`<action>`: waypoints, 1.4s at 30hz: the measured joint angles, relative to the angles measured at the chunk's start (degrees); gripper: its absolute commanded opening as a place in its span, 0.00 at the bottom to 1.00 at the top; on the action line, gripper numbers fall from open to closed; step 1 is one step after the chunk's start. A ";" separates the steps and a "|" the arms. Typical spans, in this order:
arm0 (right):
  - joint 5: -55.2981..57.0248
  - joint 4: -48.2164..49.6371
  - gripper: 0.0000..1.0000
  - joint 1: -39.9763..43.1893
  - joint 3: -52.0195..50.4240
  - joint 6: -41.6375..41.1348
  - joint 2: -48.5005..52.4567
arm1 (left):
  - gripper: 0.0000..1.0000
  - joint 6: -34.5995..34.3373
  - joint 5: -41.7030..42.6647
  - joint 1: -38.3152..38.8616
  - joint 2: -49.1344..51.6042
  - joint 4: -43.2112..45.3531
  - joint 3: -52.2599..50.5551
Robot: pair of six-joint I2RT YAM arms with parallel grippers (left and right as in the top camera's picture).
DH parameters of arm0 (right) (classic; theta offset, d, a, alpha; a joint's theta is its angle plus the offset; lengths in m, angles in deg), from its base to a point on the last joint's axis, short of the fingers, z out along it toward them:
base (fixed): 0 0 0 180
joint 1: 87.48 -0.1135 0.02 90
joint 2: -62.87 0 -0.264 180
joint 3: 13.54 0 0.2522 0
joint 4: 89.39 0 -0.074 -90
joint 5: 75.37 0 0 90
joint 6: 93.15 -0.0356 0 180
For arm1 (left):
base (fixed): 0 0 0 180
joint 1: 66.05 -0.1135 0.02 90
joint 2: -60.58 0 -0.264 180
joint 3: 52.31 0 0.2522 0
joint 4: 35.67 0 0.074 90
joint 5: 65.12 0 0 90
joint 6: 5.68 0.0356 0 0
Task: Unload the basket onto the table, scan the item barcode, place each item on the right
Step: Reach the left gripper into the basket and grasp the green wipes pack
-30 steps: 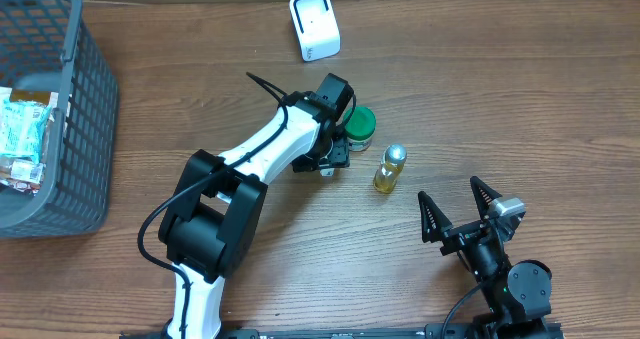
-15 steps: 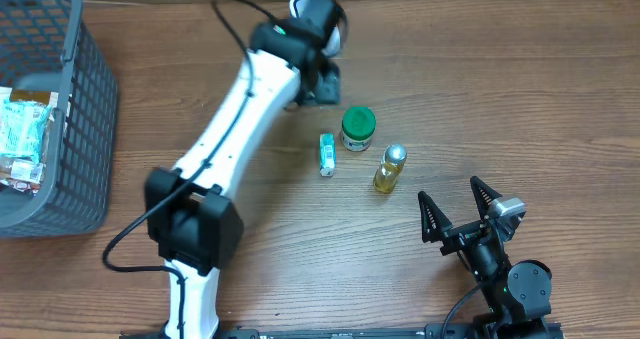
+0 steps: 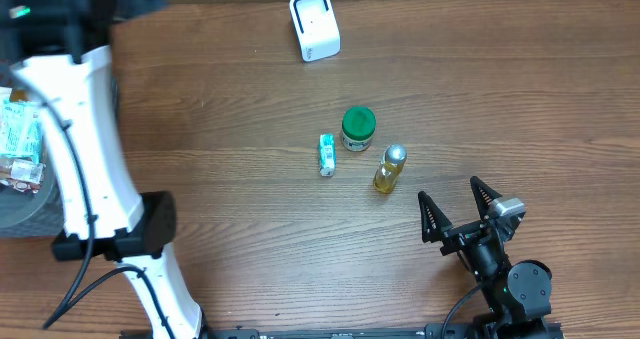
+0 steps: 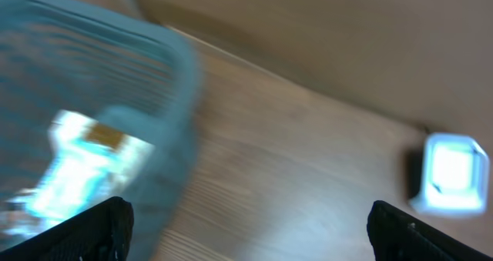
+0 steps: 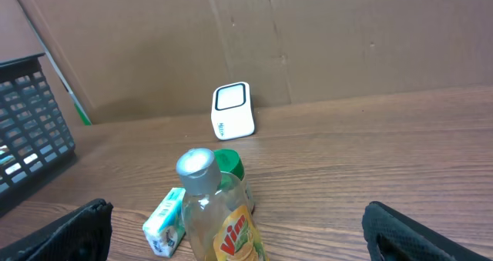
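Left arm (image 3: 85,149): swung from scanner (image 3: 314,25) to basket (image 4: 179,61)
Left gripper (image 4: 258,232): fingers spread, empty
Right gripper (image 3: 452,205): fingers spread, empty

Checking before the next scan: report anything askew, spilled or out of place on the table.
Only the small box lies on its side, beside the upright green-lidded jar and bottle. Nothing looks spilled.

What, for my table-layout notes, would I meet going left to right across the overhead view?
From the left: grey basket → small white-and-teal packet → green-lidded jar → yellow bottle → right gripper, jaws open. The white scanner is left out: it lines up with the packet.
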 measured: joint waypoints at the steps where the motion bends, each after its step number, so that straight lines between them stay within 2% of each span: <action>1: 0.00 0.00 1.00 0.00 0.00 -0.02 0.00 | 1.00 0.39 -0.66 -2.10 -0.15 0.00 0.81; 5: 0.02 0.00 1.00 0.00 0.00 0.00 0.00 | 1.00 0.79 -1.99 -10.34 -0.31 -0.68 0.44; 10: 0.00 0.00 1.00 0.00 0.00 -0.04 0.00 | 1.00 0.76 -1.29 -19.89 -0.28 0.52 -5.92; 17: 0.00 0.02 1.00 0.00 0.00 0.02 0.00 | 1.00 1.36 -0.20 -31.28 -0.24 6.78 -20.90; 21: 0.02 0.04 1.00 0.00 0.00 -0.02 0.00 | 1.00 6.62 3.52 -37.13 -0.24 14.29 -31.85; 28: 0.00 0.00 1.00 0.00 0.00 0.00 0.00 | 1.00 15.52 11.17 -40.59 -0.22 22.91 -43.76; 32: 0.02 0.00 1.00 0.00 0.00 -0.02 0.00 | 1.00 17.59 12.92 -40.63 -0.22 23.98 -44.76; 37: 0.00 0.00 1.00 0.00 0.00 -0.02 0.00 | 0.99 24.39 15.96 -40.59 -0.24 28.79 -45.51; 42: -0.02 0.00 1.00 0.00 0.00 0.00 0.00 | 1.00 31.06 17.29 -40.59 -0.24 33.68 -50.45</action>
